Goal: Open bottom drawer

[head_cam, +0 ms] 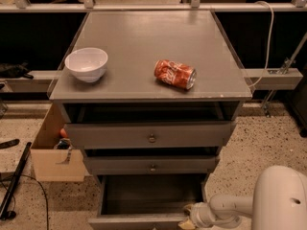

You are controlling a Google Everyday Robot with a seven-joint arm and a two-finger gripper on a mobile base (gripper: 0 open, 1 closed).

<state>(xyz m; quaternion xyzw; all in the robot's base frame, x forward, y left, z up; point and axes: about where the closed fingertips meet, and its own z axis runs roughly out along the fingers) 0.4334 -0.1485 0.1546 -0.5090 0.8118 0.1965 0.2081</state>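
Observation:
The grey cabinet has three drawers. The bottom drawer [144, 195] stands pulled well out, its dark inside showing, and its front panel [136, 222] lies at the lower edge of the view; its knob is out of view. My gripper [188, 218] is at the right end of that front panel, on the end of my white arm [225, 207], which comes in from the lower right. The middle drawer [152, 166] and top drawer [151, 136] each stand a little open, with a round knob at centre.
A white bowl [87, 63] and a red soda can [175, 74] lying on its side rest on the cabinet top [148, 37]. An open cardboard box [55, 152] stands on the floor at the left. A black pole [14, 181] lies at lower left.

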